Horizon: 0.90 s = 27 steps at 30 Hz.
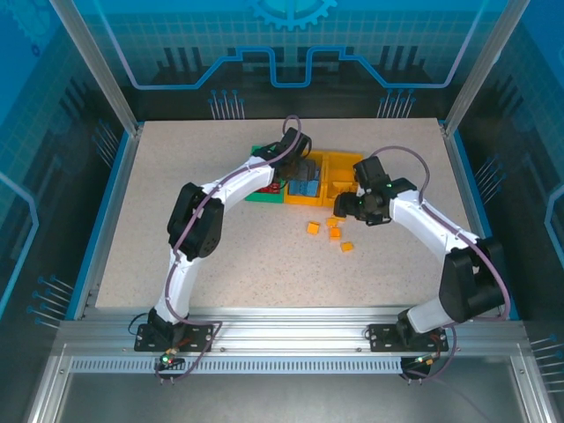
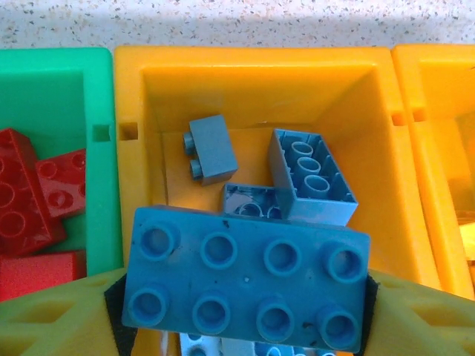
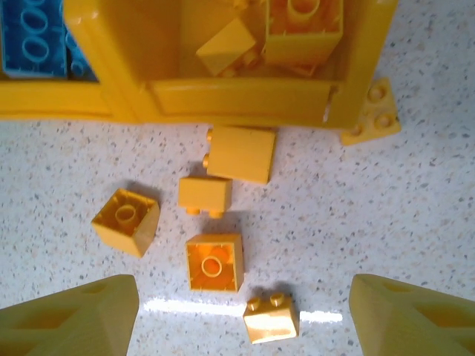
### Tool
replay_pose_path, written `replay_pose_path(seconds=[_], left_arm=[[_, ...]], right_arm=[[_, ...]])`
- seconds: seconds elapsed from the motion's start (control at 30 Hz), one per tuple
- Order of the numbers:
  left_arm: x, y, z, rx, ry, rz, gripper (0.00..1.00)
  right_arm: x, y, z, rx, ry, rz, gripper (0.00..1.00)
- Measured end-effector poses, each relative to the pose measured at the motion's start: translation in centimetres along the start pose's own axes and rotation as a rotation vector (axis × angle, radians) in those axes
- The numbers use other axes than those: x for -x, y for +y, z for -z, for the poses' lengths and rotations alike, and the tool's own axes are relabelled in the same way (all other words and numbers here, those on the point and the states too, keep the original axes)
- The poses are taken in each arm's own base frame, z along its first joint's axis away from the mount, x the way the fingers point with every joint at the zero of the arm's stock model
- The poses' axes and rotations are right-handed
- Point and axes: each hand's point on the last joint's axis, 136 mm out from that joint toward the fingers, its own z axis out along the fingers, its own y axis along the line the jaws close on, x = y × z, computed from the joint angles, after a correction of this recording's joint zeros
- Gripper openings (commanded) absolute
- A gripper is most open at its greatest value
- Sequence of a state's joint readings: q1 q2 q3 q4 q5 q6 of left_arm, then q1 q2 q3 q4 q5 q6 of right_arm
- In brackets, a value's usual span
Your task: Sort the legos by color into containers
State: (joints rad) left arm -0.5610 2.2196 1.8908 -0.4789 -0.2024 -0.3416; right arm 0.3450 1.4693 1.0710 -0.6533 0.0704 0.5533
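Observation:
My left gripper point(image 2: 245, 326) is starting to let go of a blue eight-stud lego point(image 2: 245, 278), its pads against both short ends, above the middle orange-yellow container point(image 2: 252, 63). Smaller blue legos point(image 2: 312, 178) lie inside that bin. Red legos point(image 2: 30, 200) fill the green container point(image 2: 74, 67) to its left. My right gripper point(image 3: 245, 319) hangs open over several yellow legos point(image 3: 215, 261) loose on the table just in front of the right-hand orange-yellow container point(image 3: 237, 100), which holds more yellow legos point(image 3: 300, 30). From above, the left gripper point(image 1: 300, 172) is over the bins and the right gripper point(image 1: 345, 209) beside them.
A flat yellow lego point(image 3: 371, 111) leans at the right bin's outer corner. The speckled table point(image 1: 220, 264) spreads wide in front of the bins, framed by blue edges and metal posts. Loose yellow legos point(image 1: 335, 233) sit between the arms.

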Motion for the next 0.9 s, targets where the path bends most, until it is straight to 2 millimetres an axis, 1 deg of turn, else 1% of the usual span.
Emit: replay_pose_path(seconds=[0.07,0.13,0.2,0.33,0.4,0.53,0.63,0.7,0.8,0.9], left_arm=[[0.5,-0.4,0.3,-0.016,-0.008,0.001,0.88],[0.7,-0.7,0.4,-0.027,-0.012,0.0,0.98],[0.6,-0.8,0.4,-0.034,-0.007,0.003,0.99],[-0.1,-0.7,0.4,-0.038,0.004,0.02,0.99],[-1.0,-0.3,0.7,-0.035,0.019,0.025,0.99],[-1.8,0.3,2.8,-0.043,0.017,0.052,0.99],[-1.9,0.5,4.8,-0.057,0.001,0.076,0.99],[-2.1,0.7,6.1,-0.065,-0.011,0.086,0.99],[-2.6,1.1,7.7,-0.076,-0.028,0.102,0.99],[-3.4,1.7,9.0,-0.078,-0.031,0.111,0.99]], right_arm=[[-0.5,-0.1,0.0,-0.001,0.004,-0.006,0.76],[-1.0,0.0,-0.2,-0.003,0.015,-0.002,0.73],[-1.7,0.3,-0.4,-0.004,0.028,0.013,0.69],[-3.4,0.6,-1.5,-0.007,0.069,0.063,0.71],[-4.3,0.2,-2.2,-0.019,0.097,0.083,0.71],[-5.9,-0.7,-3.7,-0.045,0.162,0.118,0.69],[-6.7,-1.1,-4.8,-0.061,0.207,0.14,0.63],[-7.1,-1.3,-5.4,-0.072,0.23,0.152,0.6],[-7.7,-1.4,-6.1,-0.081,0.255,0.166,0.6],[-8.3,-1.1,-6.5,-0.086,0.273,0.196,0.58]])
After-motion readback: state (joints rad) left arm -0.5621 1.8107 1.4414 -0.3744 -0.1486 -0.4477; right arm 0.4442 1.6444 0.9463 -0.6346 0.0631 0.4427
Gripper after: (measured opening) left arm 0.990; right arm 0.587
